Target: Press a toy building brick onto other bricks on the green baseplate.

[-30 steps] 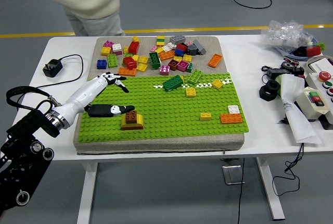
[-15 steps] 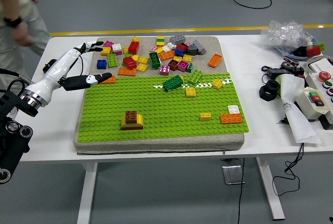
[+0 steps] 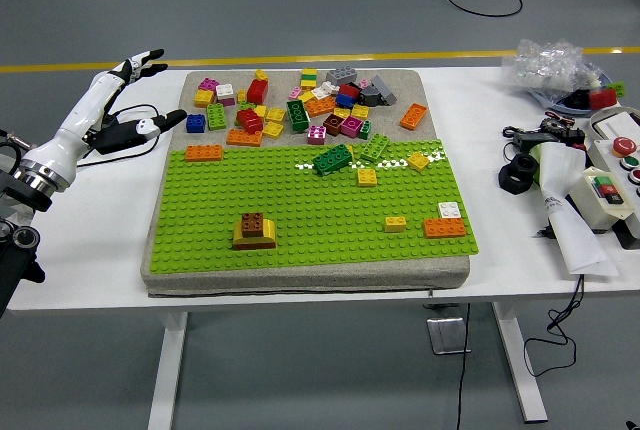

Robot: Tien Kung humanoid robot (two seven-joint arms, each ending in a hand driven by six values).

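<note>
Hovering beyond the green baseplate's (image 3: 300,210) left edge, the left hand (image 3: 125,100) is being held spread and empty. The brown brick (image 3: 252,224) is sitting pressed onto a yellow brick (image 3: 255,240) on the baseplate, well right of the hand and nearer the counter's (image 3: 100,240) front edge.

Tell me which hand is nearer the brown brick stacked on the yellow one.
Left. The left hand is off the baseplate's far-left corner, well away from the brown brick. The right hand isn't in view.
</note>
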